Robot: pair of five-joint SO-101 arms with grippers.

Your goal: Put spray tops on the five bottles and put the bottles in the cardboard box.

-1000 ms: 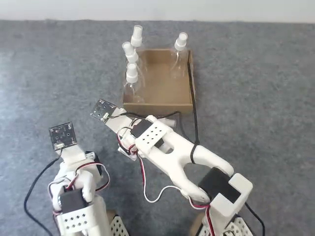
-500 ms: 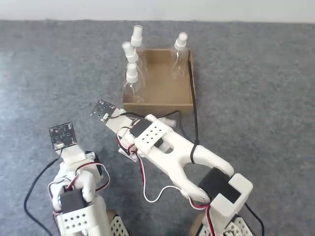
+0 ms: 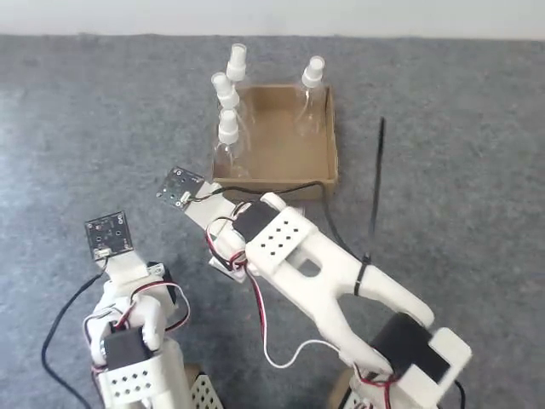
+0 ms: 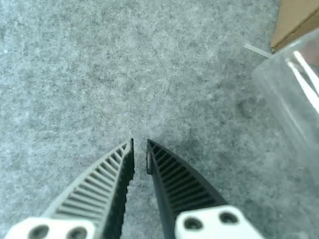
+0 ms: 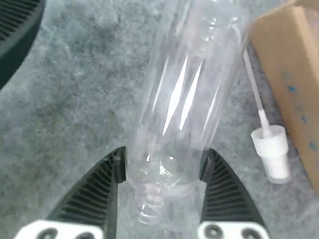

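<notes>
A clear bottle (image 5: 185,99) without a top is held just above the grey carpet beside the cardboard box (image 5: 294,74). My right gripper (image 5: 162,158) is shut on it near its neck, one finger against each side. A loose white spray top (image 5: 271,149) with its thin tube lies between this bottle and the box wall. The box (image 3: 319,145) holds several capped bottles, such as one at the back (image 3: 313,72) and one at the front left (image 3: 228,129). My left gripper (image 4: 140,145) hangs shut and empty over bare carpet, with the clear bottle (image 4: 294,94) off to one side.
The right arm (image 3: 298,256) stretches across the carpet up to the box's front wall. A black cable (image 3: 376,179) hangs in the air right of the box. The left arm (image 3: 128,290) stands at the near left. Open carpet surrounds the box.
The right arm's rear part has swung to the right and its wrist has shifted slightly. The black cable has lifted off the box's right edge and now hangs farther right. The left arm is unchanged.
</notes>
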